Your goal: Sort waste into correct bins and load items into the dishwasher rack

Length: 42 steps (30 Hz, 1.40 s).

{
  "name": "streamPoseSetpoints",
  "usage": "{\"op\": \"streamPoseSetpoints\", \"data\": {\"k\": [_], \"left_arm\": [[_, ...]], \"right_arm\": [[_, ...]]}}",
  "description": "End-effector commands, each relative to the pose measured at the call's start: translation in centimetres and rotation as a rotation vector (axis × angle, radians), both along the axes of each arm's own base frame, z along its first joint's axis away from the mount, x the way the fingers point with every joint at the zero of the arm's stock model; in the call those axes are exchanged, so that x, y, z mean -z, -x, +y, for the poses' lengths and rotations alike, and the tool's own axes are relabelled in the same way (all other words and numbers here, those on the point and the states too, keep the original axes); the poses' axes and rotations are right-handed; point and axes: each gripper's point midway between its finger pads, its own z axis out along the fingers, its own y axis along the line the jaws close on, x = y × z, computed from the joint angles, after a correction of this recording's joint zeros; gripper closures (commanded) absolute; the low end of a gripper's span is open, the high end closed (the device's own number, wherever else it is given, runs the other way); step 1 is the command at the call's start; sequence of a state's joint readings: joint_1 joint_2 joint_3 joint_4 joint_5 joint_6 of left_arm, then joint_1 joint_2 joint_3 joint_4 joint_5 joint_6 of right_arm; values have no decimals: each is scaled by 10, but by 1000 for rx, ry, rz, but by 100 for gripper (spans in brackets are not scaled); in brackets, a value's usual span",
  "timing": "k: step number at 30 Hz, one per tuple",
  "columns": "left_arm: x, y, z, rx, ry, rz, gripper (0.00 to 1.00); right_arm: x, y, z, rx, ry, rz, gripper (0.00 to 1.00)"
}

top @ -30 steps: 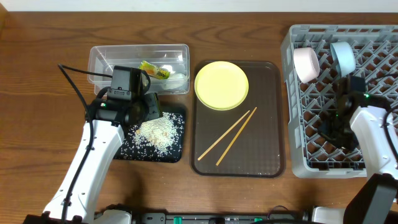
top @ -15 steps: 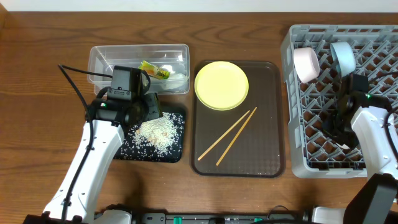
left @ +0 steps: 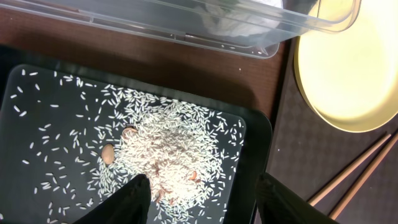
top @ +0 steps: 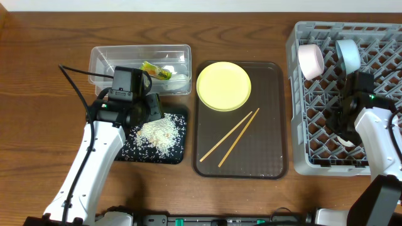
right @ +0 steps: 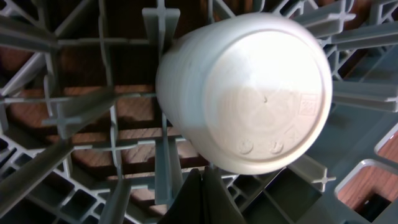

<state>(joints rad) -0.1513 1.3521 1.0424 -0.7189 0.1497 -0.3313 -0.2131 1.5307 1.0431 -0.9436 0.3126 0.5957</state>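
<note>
Overhead. Noted on the bench (top: pixel 38 94): a clear tub (top: pixel 103 59) holding a snack wrapper (top: pixel 155 70) and white scraps (top: pixel 179 78). Just in front of it, a black tray (top: pixel 177 154) carrying a heap of rice (top: pixel 158 132). Found on the brown serving tray (top: pixel 264 150): a yellow plate (top: pixel 223 86) and two chopsticks (top: pixel 231 137) lying side by side. Recorded in the grey rack (top: pixel 377 37): a pink bowl (top: pixel 311 61) and a blue bowl (top: pixel 347 56), both on edge at the rear. Over the rear of the black tray, the left end effector (top: pixel 151 113); low inside the rack, the right end effector (top: pixel 342 129).

Left wrist. Both fingers (left: pixel 127 199) set wide apart, empty, above the rice.

Right wrist. White cup (right: pixel 249 90) resting in the rack lattice, base toward the camera. Both fingers (right: pixel 193 193) pressed together, nothing between them, tips just beside the cup's lower edge.
</note>
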Motion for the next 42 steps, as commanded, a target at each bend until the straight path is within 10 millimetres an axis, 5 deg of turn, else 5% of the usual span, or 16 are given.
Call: {"op": "streamPoseSetpoints", "data": {"k": [1,10,17,26,36,42], "left_arm": [[-5,-1,3,8,-17,-19,43],[-5,-1,3,8,-17,-20,43],[-5,-1,3,8,-17,-19,43],[-5,-1,3,8,-17,-20,43],[-6,-3,3,8,-16,-27,43],[-6,-2,3,8,-16,-27,43]], "right_arm": [[-1,-2,-4,6,7,-13,99],[0,-17,33,-288,-179,-26,99],[-37,-43,84,-538,-381,-212,99],[-47,-34,104,-623,-392,-204,99],[-48,-20,176,-905,-513,-165,99],[-39,-7,199,-967,-535,-99,99]]}}
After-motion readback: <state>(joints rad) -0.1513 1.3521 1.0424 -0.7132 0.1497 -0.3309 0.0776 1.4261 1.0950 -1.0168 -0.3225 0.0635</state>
